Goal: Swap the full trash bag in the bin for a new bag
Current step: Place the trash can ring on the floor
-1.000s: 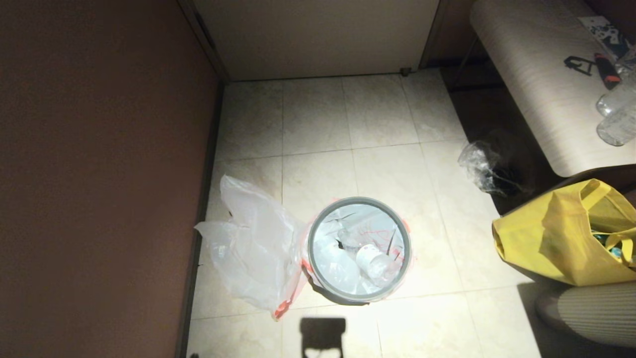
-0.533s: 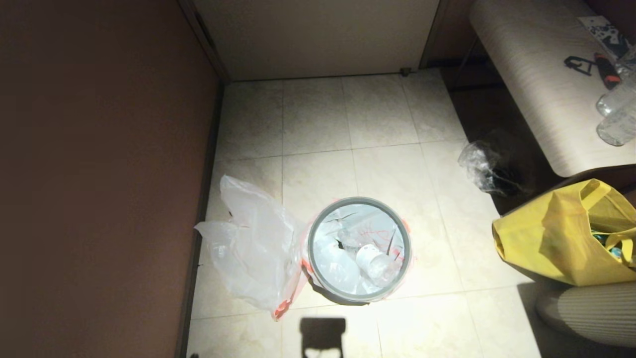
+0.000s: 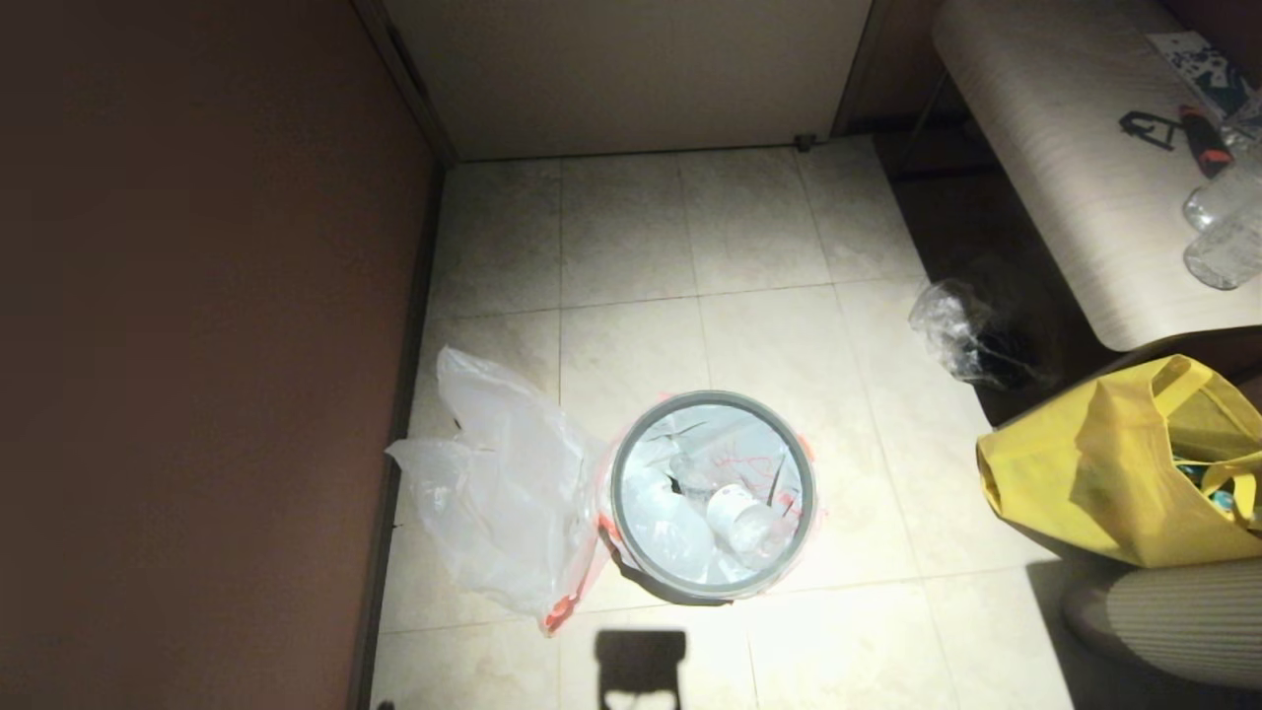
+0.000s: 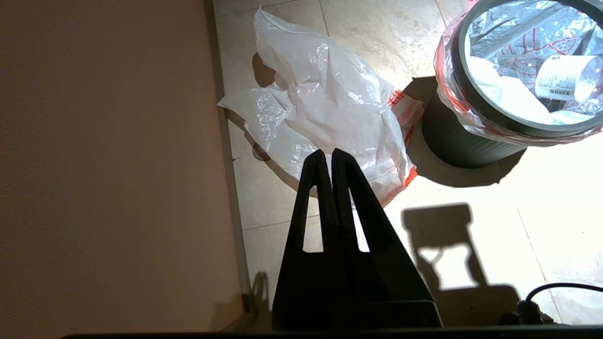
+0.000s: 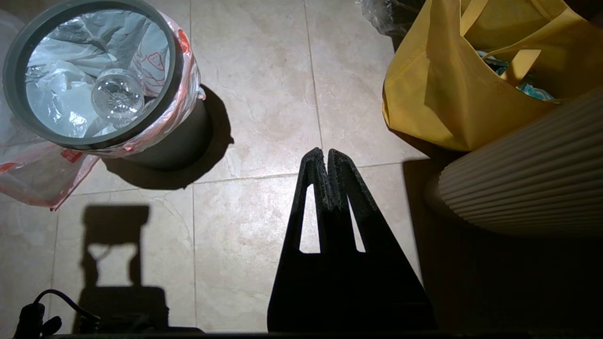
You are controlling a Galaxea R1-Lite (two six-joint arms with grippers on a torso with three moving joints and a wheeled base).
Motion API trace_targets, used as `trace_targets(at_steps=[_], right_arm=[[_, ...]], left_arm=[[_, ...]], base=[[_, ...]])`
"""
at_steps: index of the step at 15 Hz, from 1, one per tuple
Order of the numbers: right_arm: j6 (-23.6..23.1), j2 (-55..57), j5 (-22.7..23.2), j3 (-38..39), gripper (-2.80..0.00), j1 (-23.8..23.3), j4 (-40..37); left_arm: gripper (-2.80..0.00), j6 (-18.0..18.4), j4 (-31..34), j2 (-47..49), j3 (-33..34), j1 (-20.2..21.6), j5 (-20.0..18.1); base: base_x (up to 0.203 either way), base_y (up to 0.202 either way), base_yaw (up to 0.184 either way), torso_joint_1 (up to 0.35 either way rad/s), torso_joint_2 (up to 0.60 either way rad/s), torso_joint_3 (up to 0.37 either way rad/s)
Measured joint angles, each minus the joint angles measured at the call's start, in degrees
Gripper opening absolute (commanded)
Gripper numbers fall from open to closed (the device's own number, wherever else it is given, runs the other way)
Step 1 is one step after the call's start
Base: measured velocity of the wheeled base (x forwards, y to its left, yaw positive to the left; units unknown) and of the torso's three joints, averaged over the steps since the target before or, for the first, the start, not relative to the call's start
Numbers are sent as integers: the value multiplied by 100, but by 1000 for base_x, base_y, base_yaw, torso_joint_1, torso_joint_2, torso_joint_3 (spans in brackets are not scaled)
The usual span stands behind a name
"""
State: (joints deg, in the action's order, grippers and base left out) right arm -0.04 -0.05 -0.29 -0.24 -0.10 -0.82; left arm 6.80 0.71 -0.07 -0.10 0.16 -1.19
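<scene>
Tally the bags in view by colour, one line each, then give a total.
White with bold red print, lining the bin: 1, the full trash bag
Cloudy white, on the floor: 1, the new bag
Clear, crumpled: 1, the small bag
Yellow: 1, the tote
Total: 4

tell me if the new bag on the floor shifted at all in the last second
No. In the head view the new bag lies in the same spot, its edge against the bin and its far side by the wall's base, just as earlier.
</scene>
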Motion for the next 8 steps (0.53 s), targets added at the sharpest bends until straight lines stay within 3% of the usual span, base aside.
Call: trace_targets(at_steps=[4, 8], right_arm=[[-111, 32, -4, -227, -280, 0, -109], [-164, 270, -6, -954, -280, -6, -731]], left_arm=[[-280, 0, 0, 0, 0, 0, -2], [-280, 0, 0, 0, 0, 0, -2]], base=[[0, 0, 0, 0, 0, 0], [0, 0, 0, 0, 0, 0]])
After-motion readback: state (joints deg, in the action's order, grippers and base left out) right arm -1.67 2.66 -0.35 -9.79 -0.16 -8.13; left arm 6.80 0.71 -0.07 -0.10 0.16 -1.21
